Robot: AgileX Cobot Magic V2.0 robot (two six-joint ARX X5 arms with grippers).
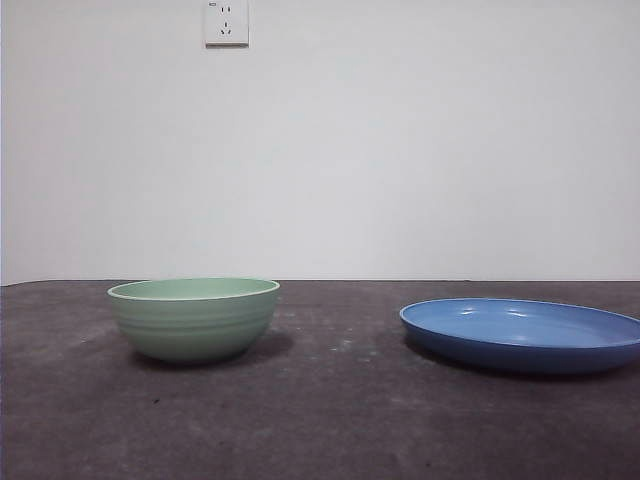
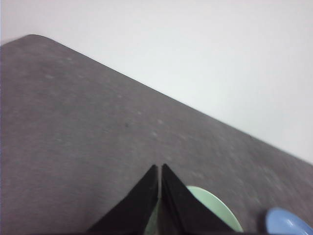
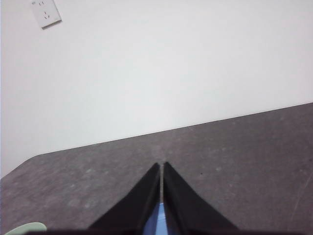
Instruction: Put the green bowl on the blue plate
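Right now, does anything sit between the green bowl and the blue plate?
Nothing visible does. The green bowl and the blue plate stand apart, with only bare dark table between them.

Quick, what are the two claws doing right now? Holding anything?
Left gripper: shut, holding nothing, above the green bowl.
Right gripper: shut, holding nothing, above the blue plate.

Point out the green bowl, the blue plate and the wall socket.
green bowl (image 1: 193, 325), front view, on its ridged outer wall.
blue plate (image 1: 470, 322), front view, on its bare inner surface.
wall socket (image 1: 226, 22), front view, on its white faceplate.
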